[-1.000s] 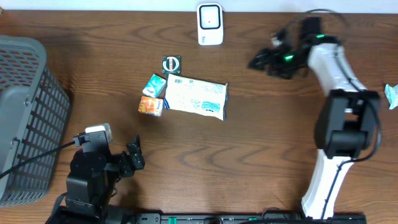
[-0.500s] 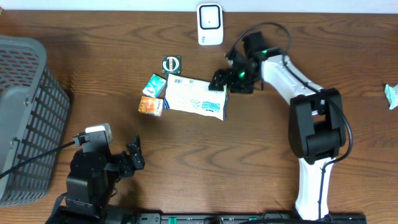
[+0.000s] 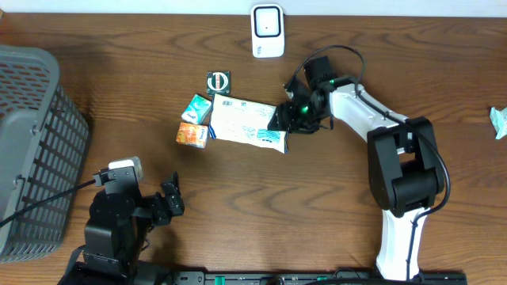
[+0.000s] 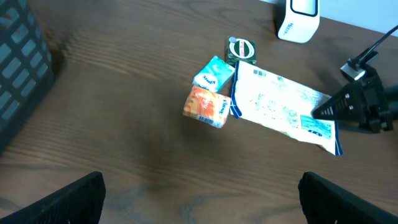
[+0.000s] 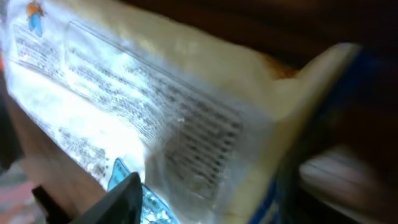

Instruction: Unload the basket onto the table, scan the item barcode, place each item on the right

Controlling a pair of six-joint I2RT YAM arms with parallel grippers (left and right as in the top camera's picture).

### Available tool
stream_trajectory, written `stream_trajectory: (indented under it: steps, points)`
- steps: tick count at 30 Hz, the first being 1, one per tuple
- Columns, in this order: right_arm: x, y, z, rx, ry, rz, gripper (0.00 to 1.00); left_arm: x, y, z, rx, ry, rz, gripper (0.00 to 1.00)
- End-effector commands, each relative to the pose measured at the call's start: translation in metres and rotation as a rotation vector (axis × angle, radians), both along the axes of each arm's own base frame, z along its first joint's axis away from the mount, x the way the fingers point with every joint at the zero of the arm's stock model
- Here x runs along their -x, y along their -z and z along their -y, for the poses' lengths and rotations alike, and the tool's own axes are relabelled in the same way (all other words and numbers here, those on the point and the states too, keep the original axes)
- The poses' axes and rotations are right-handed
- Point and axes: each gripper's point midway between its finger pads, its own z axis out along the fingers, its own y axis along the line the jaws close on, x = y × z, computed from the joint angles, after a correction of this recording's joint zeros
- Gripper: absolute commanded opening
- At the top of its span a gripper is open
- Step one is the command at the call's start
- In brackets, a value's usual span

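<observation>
A white plastic packet with blue print lies flat in the middle of the table, also seen in the left wrist view. My right gripper is down at its right end, jaws on either side of the packet's edge. In the right wrist view the packet fills the space at my right gripper, blurred, so contact is unclear. The white scanner stands at the table's far edge. My left gripper rests near the front left, wide open and empty.
Left of the packet lie a teal box, an orange box and a dark green item. A grey mesh basket fills the left side. A crumpled wrapper sits at the right edge.
My right arm swung from a little beyond and right of the packet to the packet's right end, and its jaws narrowed around the edge. The left arm stayed still.
</observation>
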Motion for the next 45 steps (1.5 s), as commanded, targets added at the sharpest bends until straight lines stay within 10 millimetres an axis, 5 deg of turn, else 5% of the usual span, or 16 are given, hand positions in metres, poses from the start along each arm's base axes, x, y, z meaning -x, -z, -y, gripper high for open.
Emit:
stream_trajectory:
  steps: [1,6,13,18,25,32,39,45]
  points:
    - [0.026,0.039,0.001,0.058,-0.022,-0.070,0.42,0.000,0.000,-0.002,-0.003,-0.014,0.003,0.97]
    - [0.015,0.036,0.000,0.043,-0.013,-0.027,0.01,0.000,0.000,-0.002,-0.003,-0.014,0.003,0.98]
    - [-0.006,0.005,0.023,0.035,0.032,0.020,0.01,0.000,0.000,-0.002,-0.003,-0.014,0.003,0.97]
    - [-0.025,-0.056,0.038,0.009,0.007,0.206,0.01,0.000,0.000,-0.002,-0.003,-0.014,0.003,0.98]
    - [-0.023,-0.132,0.037,-0.013,-0.076,0.434,0.01,0.000,0.000,-0.002,-0.003,-0.014,0.003,0.98]
    - [-0.016,-0.159,0.025,-0.069,-0.156,0.529,0.01,0.000,0.000,-0.002,-0.003,-0.014,0.003,0.98]
    - [0.002,-0.207,-0.008,-0.404,-0.366,0.680,0.01,0.000,0.000,-0.002,-0.003,-0.014,0.003,0.98]
    - [0.001,-0.222,-0.005,-0.483,-0.375,0.712,0.01,0.000,0.000,-0.002,-0.003,-0.014,0.003,0.98]
